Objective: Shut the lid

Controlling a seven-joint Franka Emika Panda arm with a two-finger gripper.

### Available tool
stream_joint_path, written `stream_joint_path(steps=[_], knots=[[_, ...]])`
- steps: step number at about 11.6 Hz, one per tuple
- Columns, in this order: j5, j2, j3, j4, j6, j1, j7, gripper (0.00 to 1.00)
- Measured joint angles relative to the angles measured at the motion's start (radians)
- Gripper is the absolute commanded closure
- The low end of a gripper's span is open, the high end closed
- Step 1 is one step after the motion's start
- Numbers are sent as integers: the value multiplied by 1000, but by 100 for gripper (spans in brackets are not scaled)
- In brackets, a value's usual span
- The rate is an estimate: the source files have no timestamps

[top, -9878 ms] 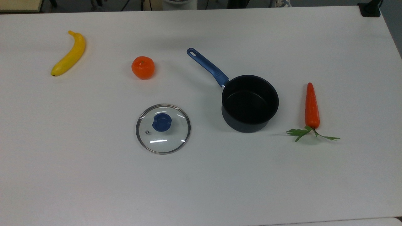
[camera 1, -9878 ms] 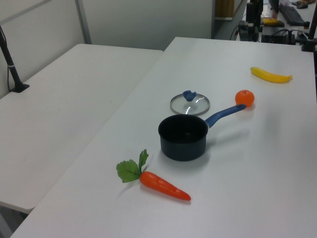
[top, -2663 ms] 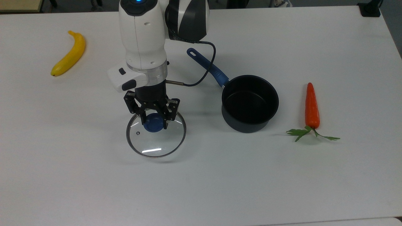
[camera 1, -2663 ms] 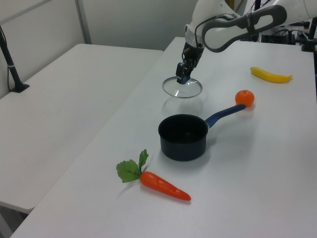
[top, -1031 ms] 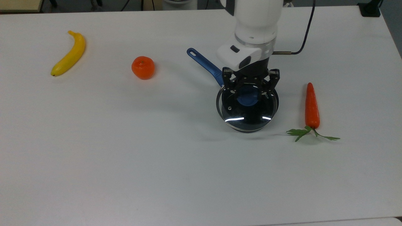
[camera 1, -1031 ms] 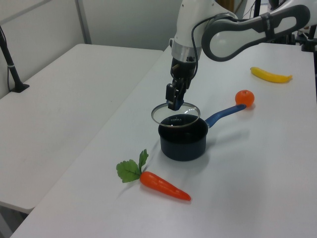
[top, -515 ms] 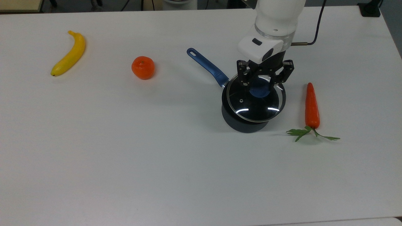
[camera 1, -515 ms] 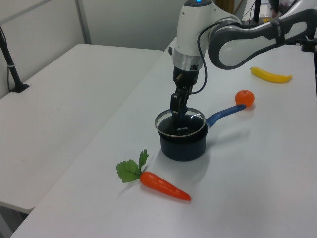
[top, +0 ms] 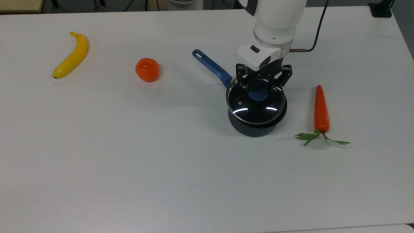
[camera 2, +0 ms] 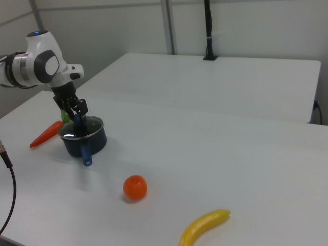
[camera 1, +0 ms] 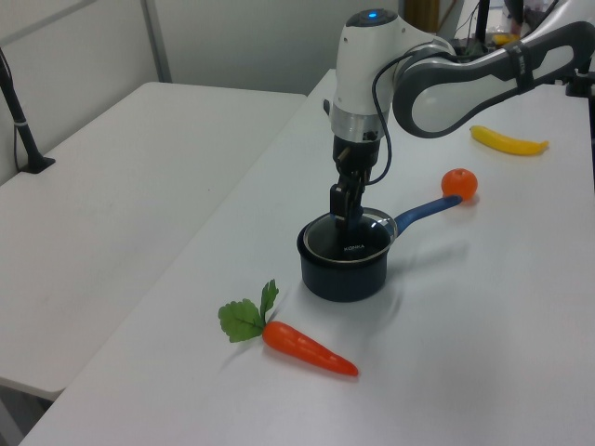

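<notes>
Gripper point(top: 259, 84) is clamped on the blue knob point(top: 257, 94) of the lid point(top: 255, 105), one finger on each side of it, and the lid sits over the mouth of the black saucepan point(top: 256, 127). From the top view the lid looks shifted a bit toward the top view's left and up, so a sliver of the pan rim shows on the lower right; can't tell from there if it's fully seated or just above the rim. In the left view the lid point(camera 1: 350, 238) looks tilted, its right side raised above the pan's rim.

Going left to right across the top view on the white table point(top: 161, 168): a yellow banana point(top: 71, 55) far left, then an orange point(top: 147, 69), well apart from each other. Next comes the pan's blue handle point(top: 212, 68) pointing up and left, then the pan itself with the arm point(top: 275, 26) standing above it. Right of the pan lies a carrot point(top: 321, 110), tip pointing up, green leaves point(top: 318, 137) at the bottom, near the pan but not touching it.
</notes>
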Motion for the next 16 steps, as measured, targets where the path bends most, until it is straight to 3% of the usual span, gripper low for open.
stream_joint_path(steps=[8, 9, 11, 12, 16], knots=[[0, 6, 3, -12, 60, -1, 34, 47], [-1, 13, 5, -15, 71, 0, 44, 43], [-4, 14, 6, -15, 74, 1, 48, 6], [-4, 14, 6, -15, 74, 1, 54, 0], [-4, 11, 6, -12, 62, -3, 78, 0]])
